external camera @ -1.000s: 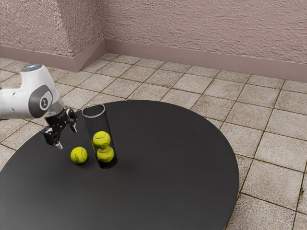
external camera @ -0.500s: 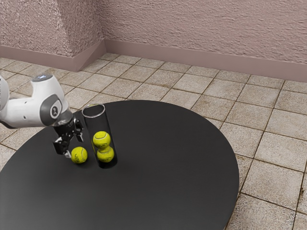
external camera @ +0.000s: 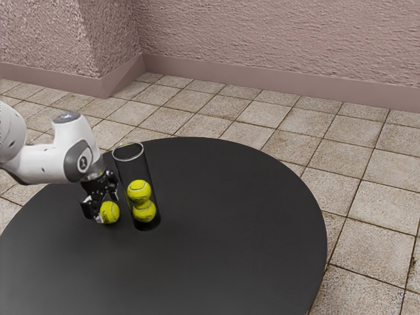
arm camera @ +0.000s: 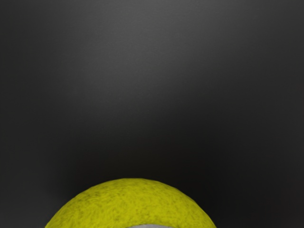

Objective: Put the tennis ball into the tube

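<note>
Down on the dark round table (external camera: 236,216), toward the exterior view's left, the loose tennis ball (external camera: 110,212) is sitting right at the black gripper (external camera: 107,208), so the tube job isn't done at this point. The fingers look spread to me, one by the ball's side nearer the exterior view's left and the other around its far side, with the ball between them. Can't tell whether both of them actually touch it, so I wouldn't call it pinched. The white arm (external camera: 56,161) comes in from the exterior view's left, with the hand pointing down, pretty low over the tabletop. The clear tube (external camera: 129,157) stands upright just beside the ball, on the side toward the exterior view's right, with its round rim facing up. It's already got two tennis balls in it, the lower ball (external camera: 144,211) down near the base and the upper ball (external camera: 139,190) stacked right on top, and there's a good bit of space between that one and the rim. The wrist view has a big fuzzy yellow curve of the loose ball right under the hand, with a pale grey patch on it and dark tabletop beyond. Past the table there's beige tiled floor (external camera: 374,230) and a rough pinkish wall (external camera: 275,46), if anyone cares about the room.
</note>
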Available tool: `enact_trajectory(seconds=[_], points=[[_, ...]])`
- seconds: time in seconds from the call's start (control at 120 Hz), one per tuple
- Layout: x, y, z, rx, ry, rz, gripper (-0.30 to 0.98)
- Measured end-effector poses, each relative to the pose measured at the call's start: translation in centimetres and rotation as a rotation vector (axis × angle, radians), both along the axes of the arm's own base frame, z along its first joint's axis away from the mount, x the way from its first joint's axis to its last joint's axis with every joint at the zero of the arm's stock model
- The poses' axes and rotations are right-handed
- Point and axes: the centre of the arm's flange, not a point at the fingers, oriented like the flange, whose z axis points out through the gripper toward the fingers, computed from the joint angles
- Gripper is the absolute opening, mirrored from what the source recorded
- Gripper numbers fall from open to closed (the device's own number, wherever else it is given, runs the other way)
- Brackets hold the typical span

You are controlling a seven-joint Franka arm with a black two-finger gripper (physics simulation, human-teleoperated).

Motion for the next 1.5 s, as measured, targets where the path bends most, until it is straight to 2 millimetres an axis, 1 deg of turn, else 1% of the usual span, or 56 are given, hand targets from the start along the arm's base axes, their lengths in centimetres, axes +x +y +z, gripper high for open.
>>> enact_trajectory(seconds=[0.133,0.35,0.467,0.533,0.608,0.667,0.783,0.908,0.975,1.025,1.092,1.125,1.175,1.242,1.317,1.45,1.5], points=[[0.1,-0.4,-0.8,-0.002,0.007,0.000,0.66],[0.3,-0.9,-0.8,-0.003,0.000,-0.002,0.46],[0.2,-1.0,-0.4,-0.003,-0.004,0.000,0.41],[0.1,-1.0,0.5,-0.002,-0.017,0.002,0.39],[-0.3,-1.1,2.0,0.000,-0.037,0.004,0.37],[-0.7,-1.3,4.1,0.000,-0.060,0.005,0.36],[-1.6,-1.5,10.9,-0.003,-0.125,0.004,0.36],[-3.1,-2.1,17.2,-0.009,-0.163,-0.007,0.37],[-3.5,-2.9,20.6,-0.010,-0.180,-0.026,0.37],[-3.4,-3.6,22.6,-0.011,-0.183,-0.043,0.37],[-3.1,-5.0,25.5,-0.010,-0.192,-0.076,0.37],[-3.2,-5.7,26.6,-0.009,-0.193,-0.090,0.37],[-3.2,-6.8,27.6,-0.011,-0.186,-0.111,0.38],[-3.0,-8.2,28.1,-0.016,-0.172,-0.138,0.38],[-2.5,-8.9,28.5,-0.021,-0.160,-0.152,0.38],[-0.6,-9.6,27.5,-0.034,-0.128,-0.169,0.39],[-0.1,-10.4,27.3,-0.035,-0.120,-0.184,0.39]])
